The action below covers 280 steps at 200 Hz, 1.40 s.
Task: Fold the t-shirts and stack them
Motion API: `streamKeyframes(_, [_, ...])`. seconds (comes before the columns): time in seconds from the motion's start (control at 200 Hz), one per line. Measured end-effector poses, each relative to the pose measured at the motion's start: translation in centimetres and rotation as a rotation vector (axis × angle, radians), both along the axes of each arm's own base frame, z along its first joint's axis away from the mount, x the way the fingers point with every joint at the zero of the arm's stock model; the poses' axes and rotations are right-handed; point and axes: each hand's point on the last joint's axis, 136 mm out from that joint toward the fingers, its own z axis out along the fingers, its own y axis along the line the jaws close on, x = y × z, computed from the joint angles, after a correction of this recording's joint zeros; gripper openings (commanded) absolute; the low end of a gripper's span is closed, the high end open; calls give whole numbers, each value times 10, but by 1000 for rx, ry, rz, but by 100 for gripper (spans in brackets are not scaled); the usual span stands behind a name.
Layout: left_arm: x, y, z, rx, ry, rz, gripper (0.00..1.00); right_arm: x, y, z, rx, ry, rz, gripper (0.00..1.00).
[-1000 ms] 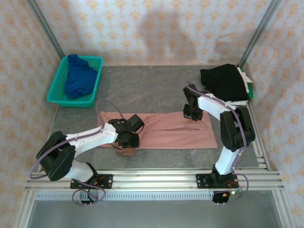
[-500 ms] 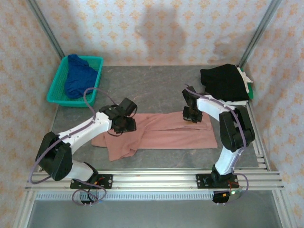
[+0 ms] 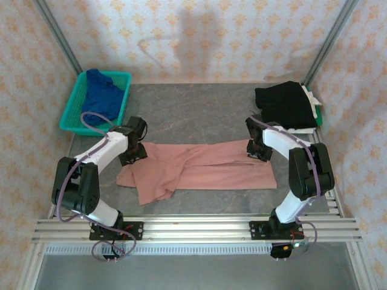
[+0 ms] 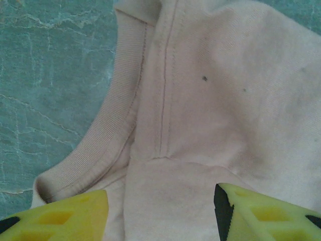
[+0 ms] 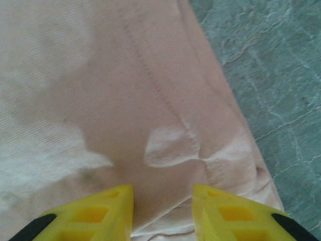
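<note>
**Desk:** How is the setting described?

**Photo:** A grey-green marbled table (image 3: 199, 112) is seen, closed in by walls (image 3: 199, 42) covered in a cream pattern with orange motifs and edged by slanting metal posts (image 3: 57, 36). A blue t-shirt (image 3: 100, 99) is heaped in a teal basket (image 3: 71, 121) at the far left. A black t-shirt (image 3: 285, 104) is laid folded at the far right corner.

**Desk:** And the garment being worked?

**Photo:** The pink t-shirt (image 3: 205, 169) is spread across the middle of the table, its left end rumpled. The left gripper (image 4: 160, 211) is held over the ribbed collar (image 4: 120, 115), yellow fingers (image 4: 65, 216) parted and nothing pinched. The right gripper (image 5: 163, 211) is poised over the right end, jaws also apart, with cloth lying loose beneath.

**Desk:** What is changed from a second ago?

**Photo:** The left gripper is now found at the shirt's far left corner, moved from the near edge. The cloth there is pulled out wider to the left, and the right gripper is shifted slightly rightward
</note>
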Motion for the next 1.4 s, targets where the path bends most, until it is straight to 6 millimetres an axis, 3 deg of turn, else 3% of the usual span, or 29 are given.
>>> streamKeyframes(0.1, [2, 7, -14, 0, 37, 13, 45, 2, -5, 0, 0, -5, -13, 39])
streamKeyframes(0.205, [2, 11, -30, -6, 81, 21, 25, 4, -7, -3, 1, -6, -19, 38])
streamKeyframes(0.375, [11, 7, -29, -32, 69, 3, 0, 5, -9, -10, -5, 10, -18, 31])
streamKeyframes(0.626, [30, 6, -15, -60, 16, -12, 0, 7, -14, -16, -17, 16, -24, 0])
streamKeyframes(0.731, [32, 10, -6, -69, 5, -10, 0, 8, -17, -16, -27, 16, -24, 0])
streamKeyframes(0.896, [48, 13, 23, -73, -69, -12, 0, 12, -20, -11, -35, 4, -23, 0])
streamKeyframes(1.126, [76, 24, 51, -81, -135, 7, 0, 34, -19, 11, -32, -67, -13, 0])
streamKeyframes(1.256, [106, 32, 52, -88, -148, 24, 0, 40, -19, 17, -34, -86, -9, 0])
streamKeyframes(1.401, [130, 32, 30, -102, -106, 13, 0, 40, -19, 17, -34, -85, -7, 0])
